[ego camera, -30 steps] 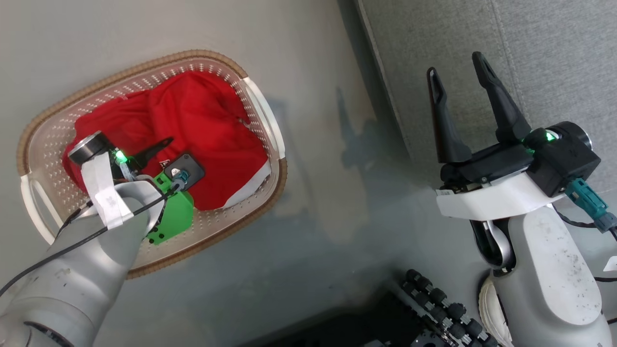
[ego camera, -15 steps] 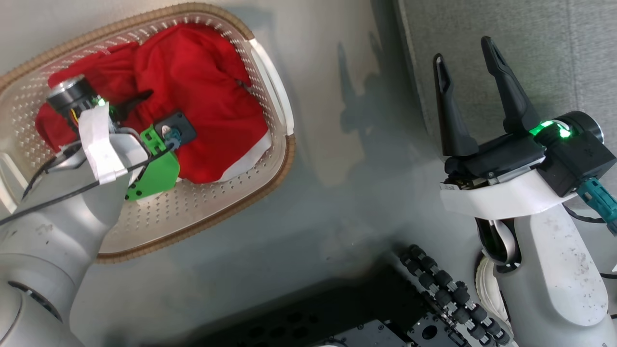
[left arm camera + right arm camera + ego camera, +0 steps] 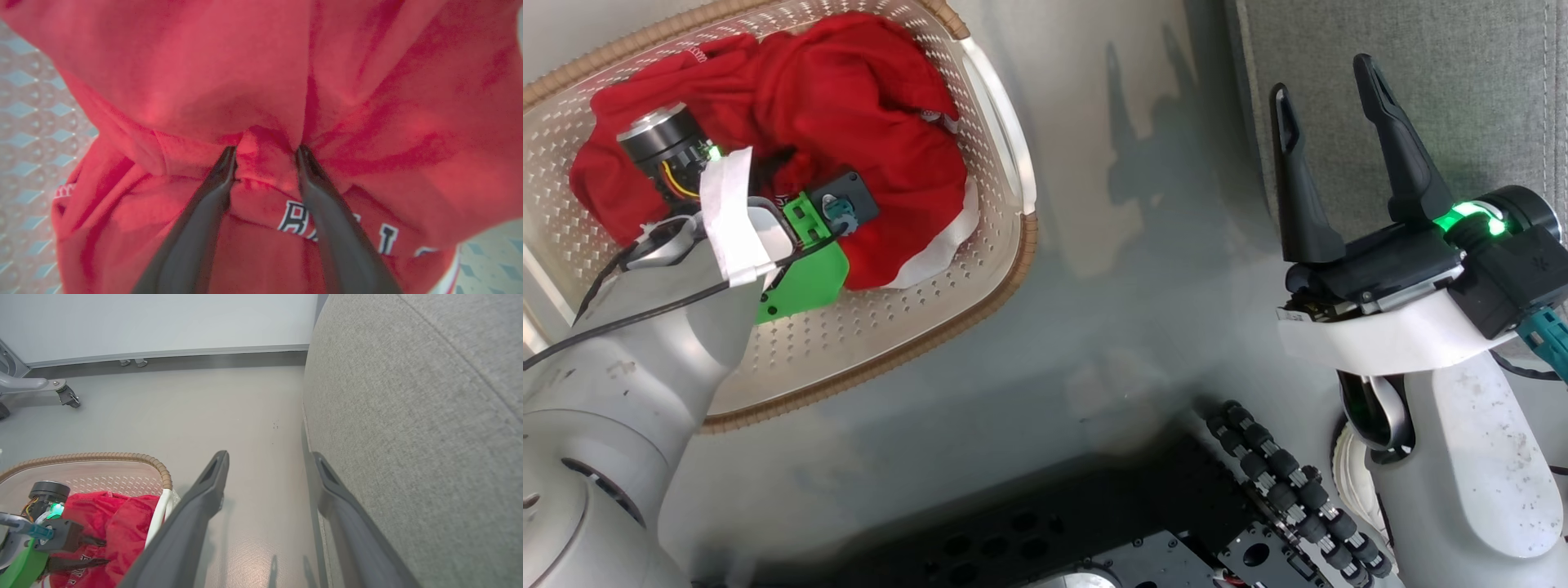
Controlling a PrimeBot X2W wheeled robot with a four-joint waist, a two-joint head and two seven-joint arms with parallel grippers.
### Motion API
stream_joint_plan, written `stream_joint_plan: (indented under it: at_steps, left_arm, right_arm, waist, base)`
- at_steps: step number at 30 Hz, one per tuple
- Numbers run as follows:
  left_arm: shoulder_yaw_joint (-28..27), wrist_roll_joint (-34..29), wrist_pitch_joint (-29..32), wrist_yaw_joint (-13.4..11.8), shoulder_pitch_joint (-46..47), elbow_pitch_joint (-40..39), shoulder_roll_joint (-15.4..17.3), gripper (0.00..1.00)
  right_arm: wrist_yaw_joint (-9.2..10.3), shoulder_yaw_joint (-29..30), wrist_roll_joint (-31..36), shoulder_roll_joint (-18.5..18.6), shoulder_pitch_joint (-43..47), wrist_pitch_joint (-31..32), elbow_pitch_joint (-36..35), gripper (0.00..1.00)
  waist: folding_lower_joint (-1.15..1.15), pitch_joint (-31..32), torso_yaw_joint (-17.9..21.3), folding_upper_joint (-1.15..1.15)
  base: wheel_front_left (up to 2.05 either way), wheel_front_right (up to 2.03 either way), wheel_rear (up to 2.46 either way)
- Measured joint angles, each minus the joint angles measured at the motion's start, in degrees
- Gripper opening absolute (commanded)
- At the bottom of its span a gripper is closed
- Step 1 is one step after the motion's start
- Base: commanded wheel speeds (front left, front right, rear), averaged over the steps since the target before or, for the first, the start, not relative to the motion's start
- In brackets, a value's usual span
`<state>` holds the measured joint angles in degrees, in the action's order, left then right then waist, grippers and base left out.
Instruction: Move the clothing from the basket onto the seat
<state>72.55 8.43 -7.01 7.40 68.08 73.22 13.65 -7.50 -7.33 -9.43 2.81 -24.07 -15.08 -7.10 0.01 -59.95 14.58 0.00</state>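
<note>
Here we go: my left gripper (image 3: 265, 153) is down in the basket (image 3: 980, 269), its two fingers pinched in on a fold of the clothing (image 3: 849, 106). In the left wrist view the fold is bunched up tight between the fingertips, filling the narrow gap between them, so I judge I've got a real hold. My right gripper (image 3: 1321, 75) hangs spread wide with nothing in it, over the floor (image 3: 1111, 310) just beside the seat's (image 3: 1462, 49) edge.

Progress check: early days. All the red cloth I can see sits inside the basket, heaped toward its far end, and none of it lies on the part of the seat in view. So the grab looks made, while the lift, the carry across and the drop are all left to do. Whether this pinch holds one garment or both, I can't tell.

The clothing itself: bright red, thin and crumpled, with creases running into my fingertips. White lettering with dark outlines shows just below the pinch, and a white panel peeks out at the heap's near edge, against the basket's perforated floor.
</note>
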Motion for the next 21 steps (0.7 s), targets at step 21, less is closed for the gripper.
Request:
stream_joint_plan:
  at_steps: [21]
  left_arm:
    - [0.56,5.30,-7.17,0.00,-2.82,-1.55,-4.77,0.00]
  right_arm:
    - [0.00,0.55,1.92,-0.01,-0.74,0.00,2.97,1.00]
  waist:
    - [0.00,7.24,-2.53,0.00]
  base:
    - [0.00,0.00,0.00]
